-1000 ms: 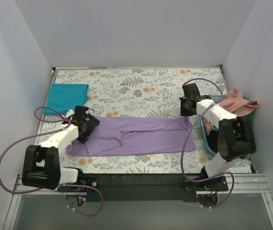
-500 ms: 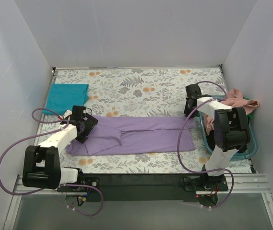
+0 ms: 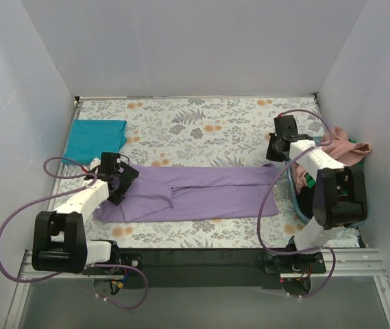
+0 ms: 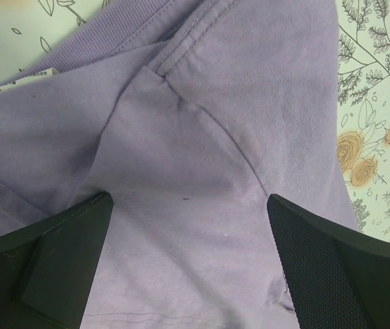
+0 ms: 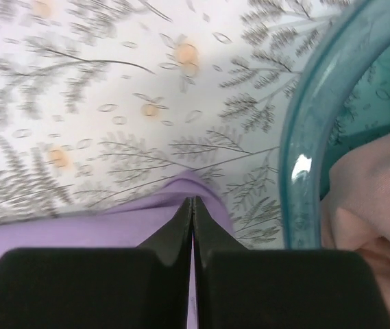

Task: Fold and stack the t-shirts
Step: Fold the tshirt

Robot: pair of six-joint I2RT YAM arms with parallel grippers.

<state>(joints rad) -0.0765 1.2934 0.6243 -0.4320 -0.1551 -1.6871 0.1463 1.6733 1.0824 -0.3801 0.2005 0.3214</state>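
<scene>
A lavender t-shirt (image 3: pixel 201 192) lies folded lengthwise across the middle of the table. My left gripper (image 3: pixel 120 179) is open just above its left, collar end; in the left wrist view the purple fabric (image 4: pixel 201 137) fills the gap between the fingers (image 4: pixel 318 260). My right gripper (image 3: pixel 277 149) is shut on the shirt's far right corner (image 5: pixel 181 192), lifted beside the tub. A folded teal t-shirt (image 3: pixel 97 137) lies at the far left. A salmon-pink t-shirt (image 3: pixel 342 145) hangs over the tub's rim, with green (image 3: pixel 303 179) and black (image 3: pixel 308 200) fabric inside.
The see-through blue tub (image 3: pixel 360 209) stands at the right edge; its rim (image 5: pixel 304 157) is just right of my right fingers. A grey floral cloth (image 3: pixel 195 123) covers the table. White walls close in the left, back and right sides.
My right gripper has moved back and to the right toward the tub, pulling the shirt's right corner with it. My left gripper has shifted slightly left over the collar end.
</scene>
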